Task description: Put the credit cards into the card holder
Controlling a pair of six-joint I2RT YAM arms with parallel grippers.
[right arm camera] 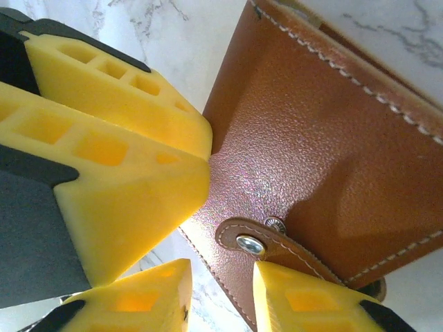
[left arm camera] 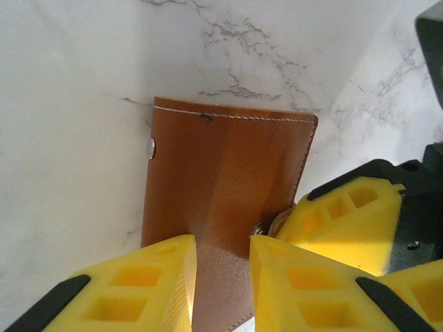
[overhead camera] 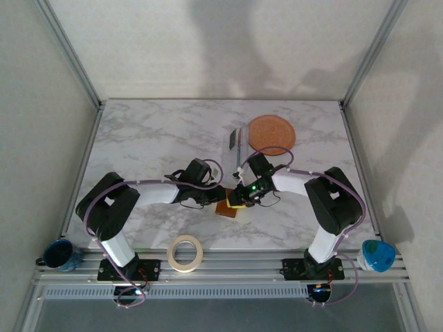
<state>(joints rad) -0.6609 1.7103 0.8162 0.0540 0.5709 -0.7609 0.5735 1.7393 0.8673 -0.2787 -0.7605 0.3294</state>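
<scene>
The card holder (overhead camera: 227, 207) is a small brown leather wallet lying folded on the marble between both arms. My left gripper (left arm camera: 223, 243) is part open over it, with leather showing below the gap between the yellow fingers (left arm camera: 156, 280). My right gripper (right arm camera: 221, 280) is open at the wallet's edge by the strap tab (right arm camera: 250, 243). One of its fingers (right arm camera: 304, 304) sits just under the tab, and a metal stud shows beside the tab. The card holder (right arm camera: 325, 138) looks closed. The credit cards are hidden or out of view.
A clear plastic sleeve (overhead camera: 237, 144) lies just behind the grippers. A round orange plate (overhead camera: 271, 131) sits at the back right. A roll of tape (overhead camera: 185, 252) rests on the near rail, with a blue mug (overhead camera: 61, 254) at its left end and a teal cup (overhead camera: 378, 254) at its right.
</scene>
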